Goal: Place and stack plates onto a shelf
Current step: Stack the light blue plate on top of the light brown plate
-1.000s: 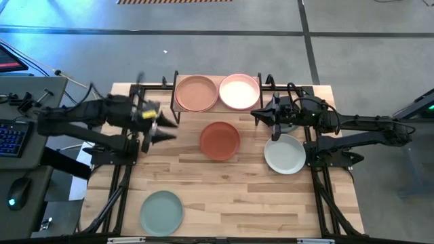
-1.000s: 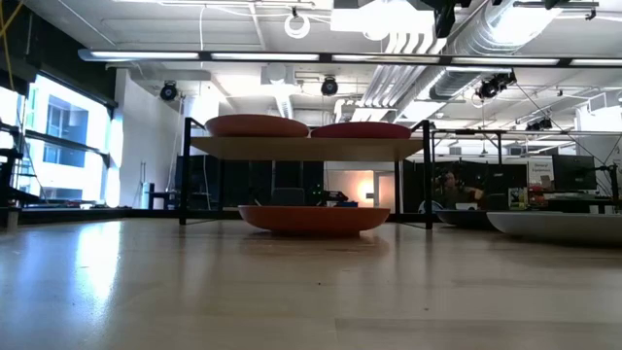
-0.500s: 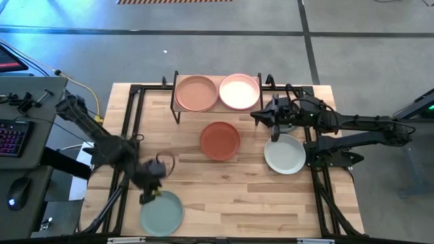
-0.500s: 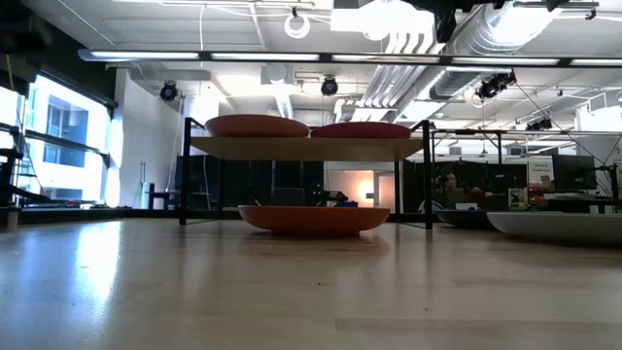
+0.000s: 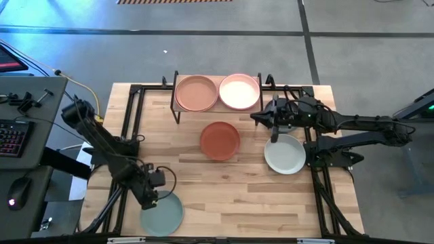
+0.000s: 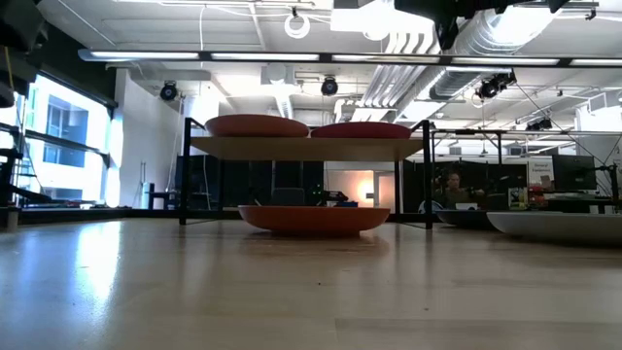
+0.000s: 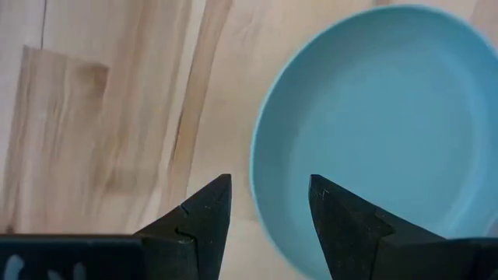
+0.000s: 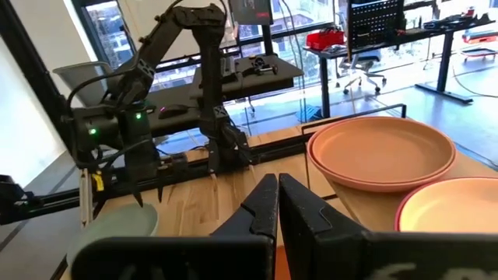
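Note:
My left gripper [image 5: 150, 196] [image 7: 270, 180] is open and points down over the left rim of the sage green plate [image 5: 164, 213] [image 7: 373, 132], which lies flat near the table's near edge. One finger is over the plate and the other over bare wood. My right gripper [image 5: 256, 116] [image 8: 278, 180] is shut and hovers by the right end of the shelf [image 5: 218, 107] [image 6: 306, 147]. A peach plate [image 5: 196, 93] and a light pink plate [image 5: 239, 91] sit side by side on the shelf top. A terracotta plate [image 5: 220, 140] lies in front of the shelf, and a pale grey-white plate [image 5: 285, 154] lies below the right arm.
A black metal frame [image 5: 129, 122] runs along the table's left, far and right sides. In the low view a dark plate [image 6: 457, 218] sits beyond the pale one [image 6: 559, 224]. Bare wood lies between the terracotta plate and the near edge [image 5: 230, 203]. A desk with a keyboard [image 5: 13, 135] stands to the left.
My left arm has swung quickly from beside the shelf's left end toward the table's near edge and gone down. Its gripper now points down over the sage green plate's left rim. No plate has moved.

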Available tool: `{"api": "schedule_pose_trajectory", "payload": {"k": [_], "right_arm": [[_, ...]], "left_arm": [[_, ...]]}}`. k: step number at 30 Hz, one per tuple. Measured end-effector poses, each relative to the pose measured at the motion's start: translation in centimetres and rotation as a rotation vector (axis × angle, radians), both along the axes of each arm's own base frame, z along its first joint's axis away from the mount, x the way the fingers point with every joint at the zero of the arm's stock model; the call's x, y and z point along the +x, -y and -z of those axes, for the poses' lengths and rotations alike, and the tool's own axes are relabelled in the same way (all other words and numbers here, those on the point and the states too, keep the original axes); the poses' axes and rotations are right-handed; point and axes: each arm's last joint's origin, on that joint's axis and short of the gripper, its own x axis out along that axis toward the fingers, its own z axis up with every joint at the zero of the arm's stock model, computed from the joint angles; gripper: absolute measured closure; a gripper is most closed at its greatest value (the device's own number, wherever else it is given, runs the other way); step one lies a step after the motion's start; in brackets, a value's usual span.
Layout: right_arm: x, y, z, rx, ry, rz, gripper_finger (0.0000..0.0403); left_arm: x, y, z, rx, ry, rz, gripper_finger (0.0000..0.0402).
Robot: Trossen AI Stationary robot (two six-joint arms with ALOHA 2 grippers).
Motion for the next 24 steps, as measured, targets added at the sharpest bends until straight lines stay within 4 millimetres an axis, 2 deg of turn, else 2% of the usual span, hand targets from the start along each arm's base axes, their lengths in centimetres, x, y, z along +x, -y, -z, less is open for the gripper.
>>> {"api": "schedule_pose_trajectory", "payload": {"k": [7, 18, 24], "right_arm": [[0.0, 0.1, 0.0, 0.003, 0.000, 0.019, 0.0402], [0.0, 0.1, 0.1, 0.007, -0.006, 0.019, 0.0402], [0.0, 0.1, 0.1, 0.007, -0.006, 0.019, 0.0402]], "left_arm": [[0.5, 0.4, 0.9, 0.031, 0.005, -0.001, 0.0241], [1.2, 1.3, 3.9, 0.085, -0.114, -0.020, 0.0241], [1.8, 1.0, 4.4, 0.081, -0.122, -0.069, 0.0247]]}}
